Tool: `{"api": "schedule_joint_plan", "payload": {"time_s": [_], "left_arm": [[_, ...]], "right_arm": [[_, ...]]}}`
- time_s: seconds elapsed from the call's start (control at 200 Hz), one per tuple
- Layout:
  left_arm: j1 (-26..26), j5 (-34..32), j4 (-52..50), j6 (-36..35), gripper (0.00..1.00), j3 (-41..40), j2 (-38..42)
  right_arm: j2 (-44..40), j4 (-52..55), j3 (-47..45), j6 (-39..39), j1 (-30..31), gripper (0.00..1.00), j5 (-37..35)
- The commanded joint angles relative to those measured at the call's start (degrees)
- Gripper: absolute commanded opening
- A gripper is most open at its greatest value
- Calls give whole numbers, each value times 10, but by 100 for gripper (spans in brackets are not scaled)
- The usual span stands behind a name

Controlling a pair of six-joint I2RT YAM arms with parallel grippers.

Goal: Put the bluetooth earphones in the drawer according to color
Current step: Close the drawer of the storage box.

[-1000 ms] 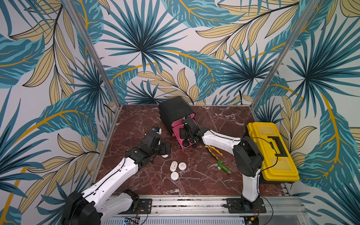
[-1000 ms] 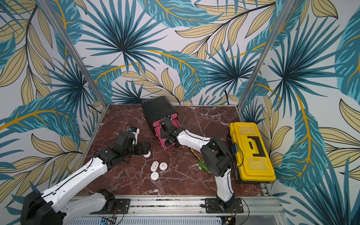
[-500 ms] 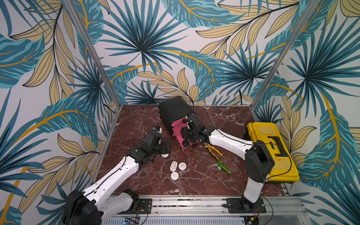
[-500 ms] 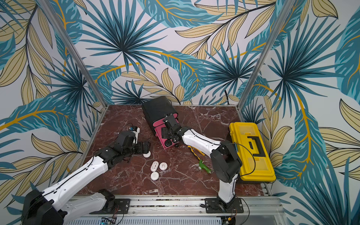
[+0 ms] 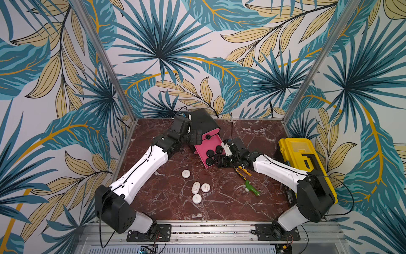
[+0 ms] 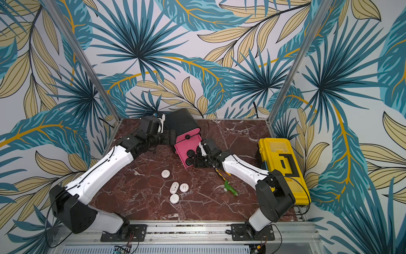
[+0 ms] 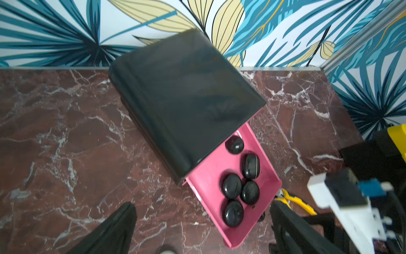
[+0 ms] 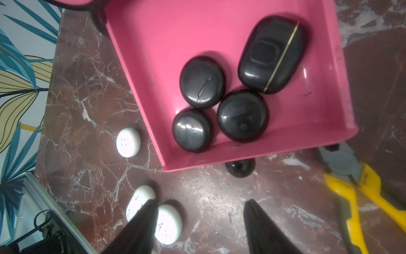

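The drawer cabinet (image 5: 203,120) is black and stands at the back of the table. One pink drawer (image 5: 203,149) is pulled out, with several black earphones (image 8: 202,82) lying in it; the left wrist view shows them too (image 7: 231,185). Several white earphones (image 5: 185,173) lie on the marble in front, seen in both top views (image 6: 175,187). My left gripper (image 5: 196,137) is open beside the cabinet's left side, its fingers (image 7: 118,226) wide apart. My right gripper (image 8: 200,203) is open and empty just in front of the drawer's knob (image 8: 240,168).
Yellow-handled pliers (image 5: 241,172) lie under the right wrist, and a green plastic tool (image 5: 251,189) lies nearer the front. A yellow toolbox (image 5: 305,162) stands along the right edge. Leaf-patterned walls close in the back and both sides.
My left gripper has left the white earphone and moved back to the cabinet's left side. My right gripper has drawn off the drawer to its front right.
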State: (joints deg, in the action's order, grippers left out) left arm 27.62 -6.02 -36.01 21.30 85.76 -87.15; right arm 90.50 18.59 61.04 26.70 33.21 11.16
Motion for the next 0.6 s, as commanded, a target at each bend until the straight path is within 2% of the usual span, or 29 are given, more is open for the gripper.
{"api": "schedule_joint_plan", "payload": {"time_s": [0.0,0.285,0.451,0.596], "left_arm": [[-17,29,-59,-20,100,87,-60],[-32,32,-133,-62,100,290,-210],[-51,51,-138,-71,100,348,-270],[-72,85,-132,-71,100,369,-313]], "right_arm": [[-9,-12,-28,-10,-5,66,24],[4,-87,-86,-19,-18,66,38],[28,-133,-94,-20,-18,60,36],[52,-175,-103,-28,-17,58,27]]}}
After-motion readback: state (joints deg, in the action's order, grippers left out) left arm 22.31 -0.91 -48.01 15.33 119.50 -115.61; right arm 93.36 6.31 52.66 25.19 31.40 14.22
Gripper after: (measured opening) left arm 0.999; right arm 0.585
